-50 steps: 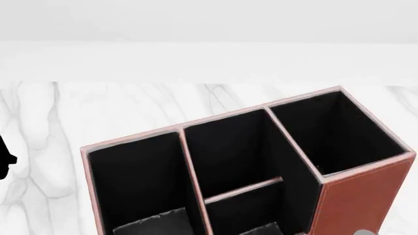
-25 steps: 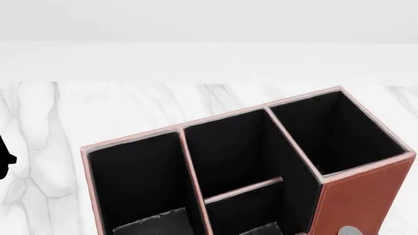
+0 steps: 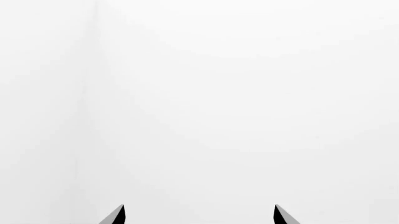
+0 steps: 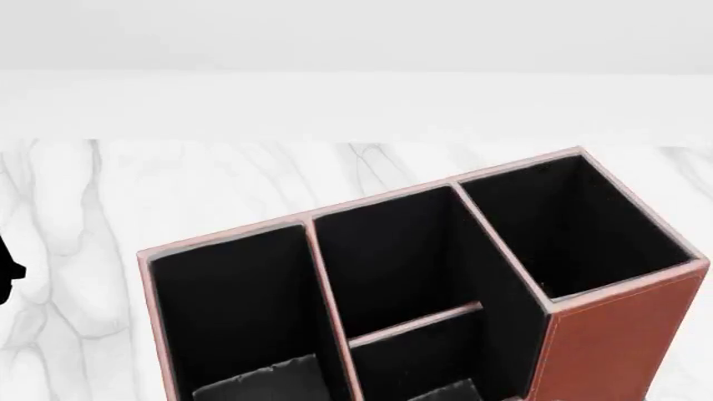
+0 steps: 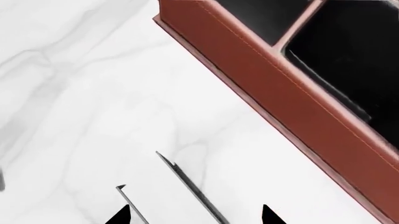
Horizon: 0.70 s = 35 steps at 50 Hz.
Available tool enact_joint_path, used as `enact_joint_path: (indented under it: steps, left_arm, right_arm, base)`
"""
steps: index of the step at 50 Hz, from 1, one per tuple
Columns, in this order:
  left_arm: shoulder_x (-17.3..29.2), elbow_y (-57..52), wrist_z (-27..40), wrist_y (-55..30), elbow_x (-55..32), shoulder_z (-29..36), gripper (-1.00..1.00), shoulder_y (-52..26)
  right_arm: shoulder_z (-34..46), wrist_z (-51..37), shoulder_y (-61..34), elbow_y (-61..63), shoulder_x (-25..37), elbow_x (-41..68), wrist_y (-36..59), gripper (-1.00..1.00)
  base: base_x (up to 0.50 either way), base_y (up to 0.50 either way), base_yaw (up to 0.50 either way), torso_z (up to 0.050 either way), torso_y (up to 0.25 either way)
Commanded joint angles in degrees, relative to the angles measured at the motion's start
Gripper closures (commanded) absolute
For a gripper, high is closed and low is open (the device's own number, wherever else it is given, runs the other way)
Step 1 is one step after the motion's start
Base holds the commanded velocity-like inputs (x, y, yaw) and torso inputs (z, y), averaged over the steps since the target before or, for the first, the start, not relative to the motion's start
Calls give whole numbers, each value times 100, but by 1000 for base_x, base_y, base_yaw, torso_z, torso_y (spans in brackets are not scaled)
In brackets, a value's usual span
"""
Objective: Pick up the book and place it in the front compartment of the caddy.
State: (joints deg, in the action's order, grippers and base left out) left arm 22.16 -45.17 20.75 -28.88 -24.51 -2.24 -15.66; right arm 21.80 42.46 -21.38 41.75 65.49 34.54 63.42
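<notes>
The caddy, reddish-brown with black lining, fills the head view; its taller end section stands at the right. The front compartment is the cell in front of the thin crosswise divider. In the right wrist view the caddy's outer wall runs diagonally over the marble. A thin dark slab seen edge-on, apparently the book, sits between the fingertips of my right gripper, which is open, with a gap on one side. My left gripper is open and faces blank white. Neither gripper shows in the head view.
The caddy stands on a white marble table that meets a pale wall behind it. A black part of my left arm juts in at the head view's left edge. A second, thinner dark line runs beside the slab.
A grey part of my right arm that showed at the head view's bottom right edge half a second ago has dropped out of sight. The caddy has not moved.
</notes>
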Motion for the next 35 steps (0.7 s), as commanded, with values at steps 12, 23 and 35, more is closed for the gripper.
enact_joint_path:
  steps: [12,23,35]
  left_arm:
    - [30,13,38,43,-20,15,-100,23]
    - [52,3,59,50,-42,11,-100,30]
    - [76,-7,91,32,-70,14,-100,8]
  right_arm:
    - [533,0,173,-283,-122,-356,-213,-100]
    - [537,-52,287,-267,-92,-344,-284,-100]
    - [320,-107,198,-197,-68,-215,-291,100]
  base:
    - [0,0,0,0,0]
    - [0,0,0,0,0]
    - [0,0,0,0,0]
